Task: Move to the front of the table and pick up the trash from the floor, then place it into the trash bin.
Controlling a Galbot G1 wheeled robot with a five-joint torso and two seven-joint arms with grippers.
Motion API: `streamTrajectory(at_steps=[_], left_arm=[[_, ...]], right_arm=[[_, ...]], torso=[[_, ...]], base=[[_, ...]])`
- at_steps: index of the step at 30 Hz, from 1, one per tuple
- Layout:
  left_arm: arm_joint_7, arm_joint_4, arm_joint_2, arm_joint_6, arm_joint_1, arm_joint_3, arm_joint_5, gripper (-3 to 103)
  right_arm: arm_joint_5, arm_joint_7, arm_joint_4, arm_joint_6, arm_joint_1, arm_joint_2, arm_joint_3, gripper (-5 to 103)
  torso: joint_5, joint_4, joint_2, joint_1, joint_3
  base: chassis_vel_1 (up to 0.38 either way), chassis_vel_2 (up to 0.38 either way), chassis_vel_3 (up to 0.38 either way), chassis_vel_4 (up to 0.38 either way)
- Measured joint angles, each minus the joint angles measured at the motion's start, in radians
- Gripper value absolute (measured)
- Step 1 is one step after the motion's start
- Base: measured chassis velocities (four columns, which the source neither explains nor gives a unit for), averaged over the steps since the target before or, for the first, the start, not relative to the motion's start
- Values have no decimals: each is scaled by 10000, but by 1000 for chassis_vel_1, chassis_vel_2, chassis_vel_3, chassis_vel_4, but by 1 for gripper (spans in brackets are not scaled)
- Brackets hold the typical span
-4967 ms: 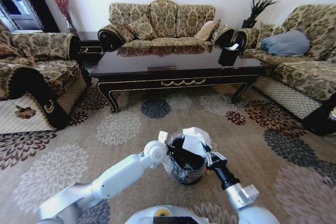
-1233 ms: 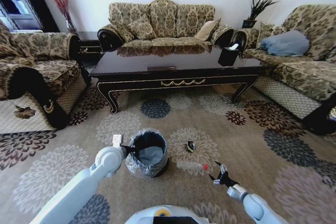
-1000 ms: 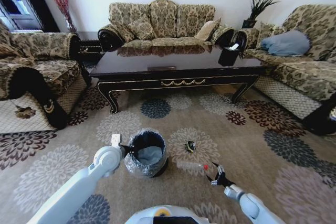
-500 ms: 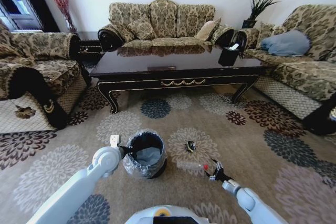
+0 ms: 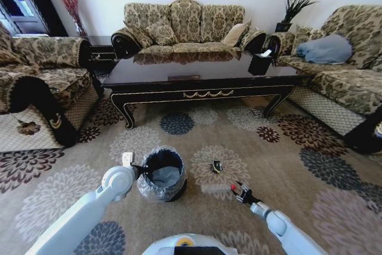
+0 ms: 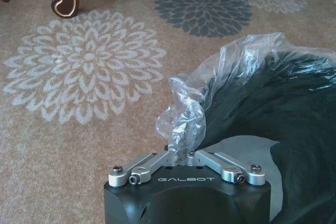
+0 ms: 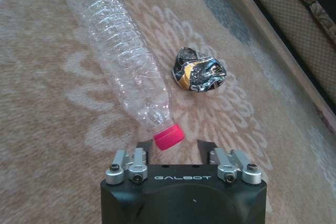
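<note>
The left gripper (image 5: 135, 168) sat low over the carpet (image 5: 71, 183), pressed against the left rim of the bin (image 5: 160, 175). In the left wrist view its fingers (image 6: 178, 157) were clenched on a crinkled fold of the clear bag (image 6: 181, 124) that lined the bin (image 6: 283, 129), the bag rising in a bunch just above the pinch. The bin stood upright on the carpet in front of the table (image 5: 200, 73), well apart from it, with a pale wad (image 5: 165, 175) lying inside at the bottom.

Right of the bin, on a pale flower of the carpet, the bottle (image 5: 216, 189) lay on its side, clear and ribbed, its red cap (image 5: 233, 189) pointing toward the robot's right arm. A small dark wrapper (image 5: 216, 166) lay just beyond the bottle, nearer the table, apart from both bottle and bin.

The right gripper (image 5: 242, 194) was down at floor level at the bottle's cap end. In the right wrist view its fingers (image 7: 143, 146) were spread, one on each side of the cap (image 7: 169, 136), with a gap left on both sides; the cap sat between them but was not squeezed. The bottle (image 7: 118, 51) stretched away from the gripper (image 7: 173, 145) across the carpet, and the crumpled wrapper (image 7: 199, 70) lay just beside its middle, not touching it.
</note>
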Motion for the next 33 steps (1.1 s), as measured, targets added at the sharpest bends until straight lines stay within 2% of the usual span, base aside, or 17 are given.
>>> streamTrajectory(at_steps=[2, 4, 8, 10, 11, 16, 19, 20, 22, 25, 27, 28, 29, 30, 32, 33], left_arm=[[15, 10, -17, 0, -2, 11, 1, 2], [17, 11, -18, 0, -2, 12, 2, 2], [26, 5, -8, -2, 24, -7, 7, 2], [27, 4, -3, -2, 29, -13, 7, 2], [29, 1, -2, -2, 33, -16, 7, 2], [34, -5, -2, -5, 33, -17, 6, 2], [38, -5, -4, -5, 32, -18, 4, 2], [43, 1, -7, -6, 21, -18, -5, 2], [46, 8, -10, -5, 10, -18, -9, 2], [48, 13, -26, -6, -26, -17, -25, 2], [52, 15, -46, -7, -30, -16, -38, 2], [52, 15, -46, -7, -30, -16, -38, 2], [52, 14, -48, -8, -28, -17, -40, 2], [51, 11, -49, -9, -23, -21, -39, 2], [52, -42, -47, -12, 15, -67, -49, 2], [52, -42, -47, -12, 15, -67, -49, 2]], right_arm=[[-34, -23, -11, 35, -44, -18, -13, 38], [-58, -29, -22, 48, -57, -18, -13, 38], [-135, -44, -32, 103, -108, -18, -23, 17], [-145, -52, -18, 108, -109, -19, -31, 17], [-150, -58, 2, 110, -103, -19, -39, 7], [-138, 41, 14, 111, -116, -30, -44, -1], [-135, 102, 63, 111, -160, -83, -27, 3], [-149, 143, 143, 112, -198, -143, -5, 13], [-219, 180, 197, 113, -212, -183, 14, 13], [-1477, 495, 294, 429, -159, -215, 235, 29], [-2946, 698, 426, 847, -68, -203, 410, 41], [-2946, 698, 426, 847, -68, -203, 410, 41], [-3375, 740, 467, 945, -29, -203, 413, 47], [-3535, 750, 470, 980, -7, -206, 401, 47], [-4206, 761, 403, 1172, 78, -215, 396, 57], [-4206, 761, 403, 1172, 78, -215, 396, 57]], torso=[[-1, -1, 0, 0, 0], [0, -2, 0, 0, 0], [0, -1, 0, 0, 0], [1, -1, 0, 0, 0], [1, 0, 0, 0, 0], [1, 0, 0, 0, 0], [2, 0, 0, 0, 0], [0, -1, 0, 0, 0], [0, -1, 0, 0, -1], [1, -1, 0, 0, 0], [-1, 0, 1, 0, -1], [-1, 0, 1, 0, -1], [0, 1, 0, 0, 0], [1, 1, 0, 0, 0], [0, 1, 0, 0, 0], [0, 1, 0, 0, 0]], base=[[0, 0, 0, 0], [0, 0, 0, 0], [0, 0, 0, 0], [0, 0, 0, 0], [0, 0, 0, 0], [0, 0, 0, 0], [0, 0, 0, 0], [0, 0, 0, 0], [0, 0, 0, 0], [0, 0, 0, 0], [0, 0, 0, 0], [0, 0, 0, 0], [0, 0, 0, 0], [0, 0, 0, 0], [0, 0, 0, 0], [0, 0, 0, 0]])
